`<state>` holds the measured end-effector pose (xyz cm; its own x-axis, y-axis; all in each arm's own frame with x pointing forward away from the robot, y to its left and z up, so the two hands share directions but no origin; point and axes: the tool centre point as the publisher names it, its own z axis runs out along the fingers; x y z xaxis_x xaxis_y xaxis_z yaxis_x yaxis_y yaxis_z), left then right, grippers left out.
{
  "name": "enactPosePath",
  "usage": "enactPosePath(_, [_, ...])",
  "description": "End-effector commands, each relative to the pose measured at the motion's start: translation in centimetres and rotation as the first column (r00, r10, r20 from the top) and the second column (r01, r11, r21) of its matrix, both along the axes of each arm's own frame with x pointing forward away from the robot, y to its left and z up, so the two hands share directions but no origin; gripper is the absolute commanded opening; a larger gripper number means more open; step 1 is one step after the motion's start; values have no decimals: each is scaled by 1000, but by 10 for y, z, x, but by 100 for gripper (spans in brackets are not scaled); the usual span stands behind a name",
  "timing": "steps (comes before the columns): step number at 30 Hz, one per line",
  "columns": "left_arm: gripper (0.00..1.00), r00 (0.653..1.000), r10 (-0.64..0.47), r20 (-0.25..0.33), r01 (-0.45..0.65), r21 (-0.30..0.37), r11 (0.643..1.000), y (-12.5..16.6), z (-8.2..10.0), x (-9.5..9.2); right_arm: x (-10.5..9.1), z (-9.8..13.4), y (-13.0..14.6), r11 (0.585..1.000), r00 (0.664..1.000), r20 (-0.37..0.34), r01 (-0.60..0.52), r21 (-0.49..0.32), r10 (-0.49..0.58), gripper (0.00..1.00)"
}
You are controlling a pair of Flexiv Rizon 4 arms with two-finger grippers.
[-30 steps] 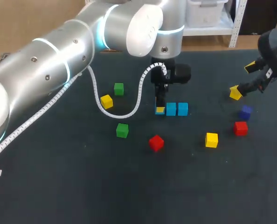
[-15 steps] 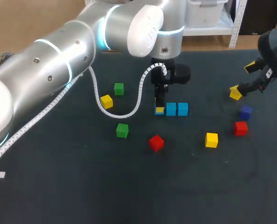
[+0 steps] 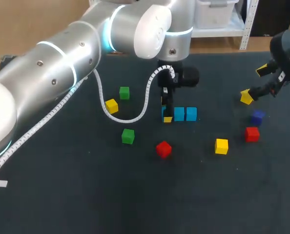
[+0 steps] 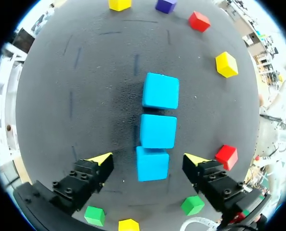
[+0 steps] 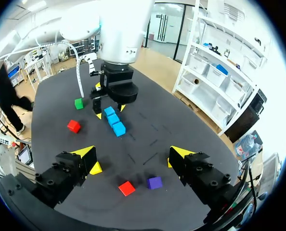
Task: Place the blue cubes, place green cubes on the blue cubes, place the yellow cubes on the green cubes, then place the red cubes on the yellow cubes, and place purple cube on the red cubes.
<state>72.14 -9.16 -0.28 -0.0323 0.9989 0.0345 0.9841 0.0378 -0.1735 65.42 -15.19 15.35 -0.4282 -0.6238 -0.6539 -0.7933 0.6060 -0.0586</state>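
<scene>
Three light-blue cubes (image 4: 158, 131) lie in a touching row at mid-table on the dark felt-like table mat (image 3: 86, 195). The end cube (image 4: 152, 164) sits between the yellow-tipped fingers of my left gripper (image 4: 148, 159), which stand apart with a gap to each face, clamped on nothing.

The blue layer looks laid, so the job here, as I judge it, is a clean exit. I should rise straight up from the row with no sideways drift. A brushed fingertip could twist the end cube out of line and spoil the footing for the green layer.

Beyond the end of the row that my left gripper straddles lie a small green cube (image 3: 124, 92) and a second green cube (image 3: 128, 136), with a red cube (image 3: 163, 149) near that same end.

Well past the row's opposite end, my right gripper (image 5: 133, 154) hovers with fingers spread and holding nothing, a yellow cube (image 3: 246, 97) just beside one tip.
</scene>
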Motion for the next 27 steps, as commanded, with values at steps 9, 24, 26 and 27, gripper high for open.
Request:
enactPosePath(9, [100, 989, 130, 67, -133, 30, 991, 40, 26, 15, -1, 0, 0, 1000, 1000, 2, 1, 1, -1, 100])
enactPosePath(24, [100, 957, 270, 111, -273, 10, 962, 81, 36, 1, -1, 0, 0, 1000, 1000, 2, 1, 1, -1, 100])
enactPosePath(26, [100, 949, 285, 133, -290, 15, 957, 87, 36, 1, -1, 0, 0, 1000, 1000, 2, 1, 1, -1, 100])
enactPosePath(27, [100, 946, 294, 139, -299, 17, 954, 90, 35, 1, -1, 0, 0, 1000, 1000, 2, 1, 1, -1, 100])
